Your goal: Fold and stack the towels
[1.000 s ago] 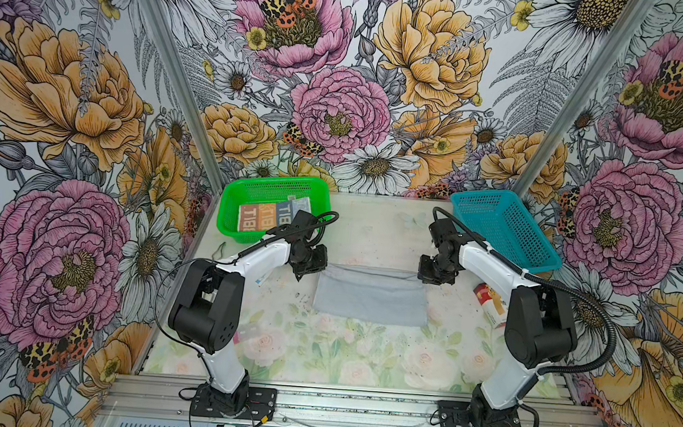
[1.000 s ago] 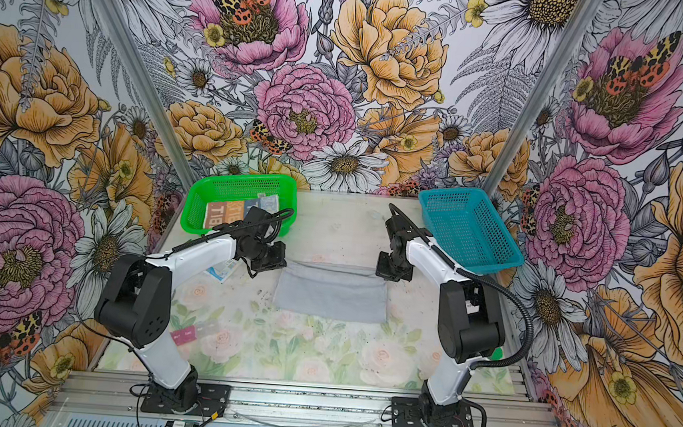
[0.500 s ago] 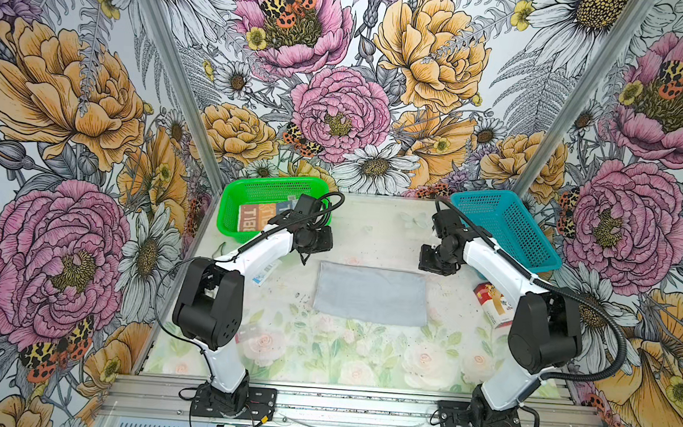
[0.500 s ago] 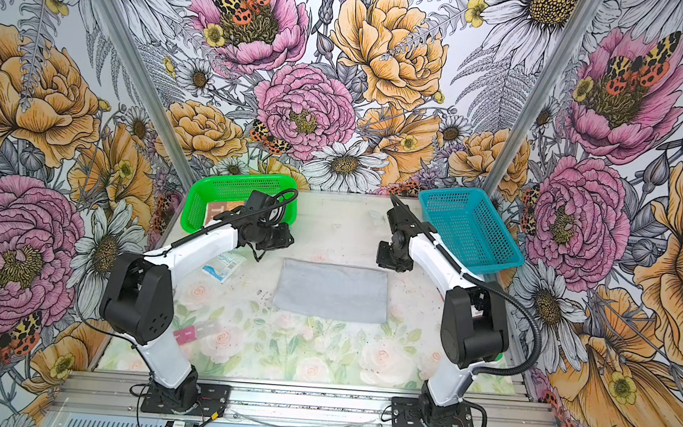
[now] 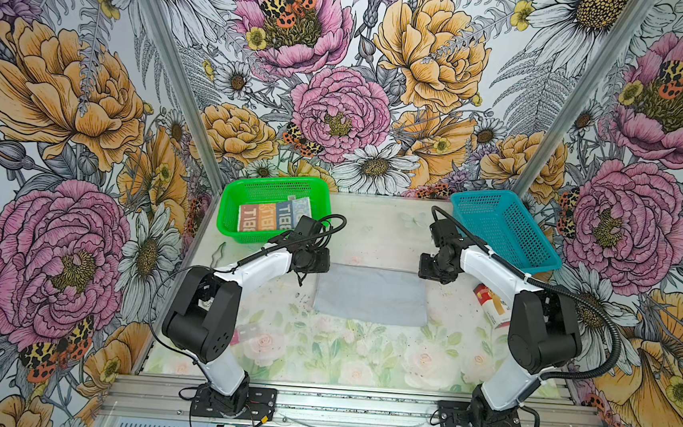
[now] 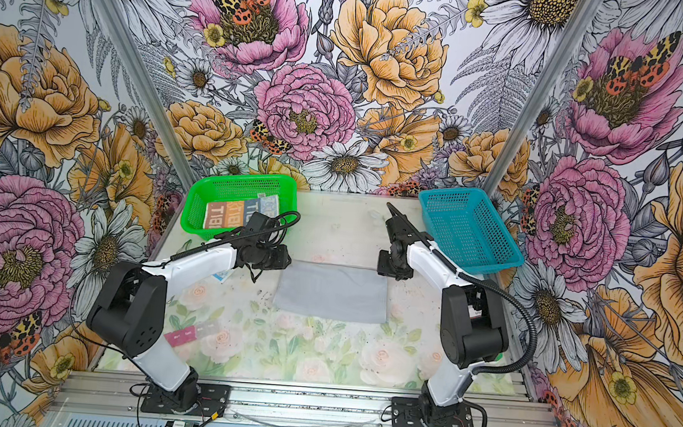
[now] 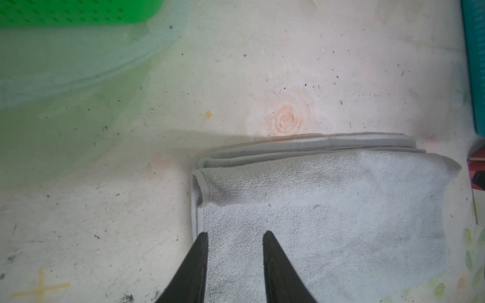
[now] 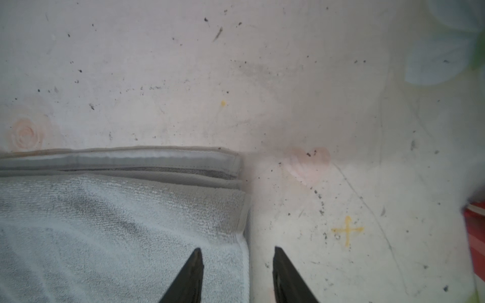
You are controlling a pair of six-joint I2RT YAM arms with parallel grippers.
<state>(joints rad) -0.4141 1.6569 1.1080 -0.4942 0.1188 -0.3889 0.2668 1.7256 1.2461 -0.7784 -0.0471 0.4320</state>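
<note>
- Lying folded on the surface (image 5: 371, 233), the grey towel (image 5: 371, 294) sat in the middle, between the two arms.
- The left fingers (image 7: 194, 267) were partly open above one far corner of it and held nothing.
- The right fingers (image 8: 191, 278) were partly open too and held nothing. One finger was over the cloth and one over the bare surface, with the towel's side edge between them.
- What could go wrong: at the far edge the layers did not line up — the bottom one stuck out past the top one. A pinch there might catch only the top layer, and the fold could fall open.
- If one side lifted before the other, the next fold would likely turn out crooked.
- The red and white carton (image 5: 490, 307) lay close by the right arm, so a wide swing might knock it.
- The lettered towel (image 5: 273, 217) was in the green basket (image 5: 228, 230). The grey one looked bigger, so a stack there might slump.
- Counting — towels I could see: two, one grey and one lettered. I could not find a third for sure.
- Baskets: two, the green one and a blue basket (image 5: 504, 235).
- Cartons: one. Arms: two.
</note>
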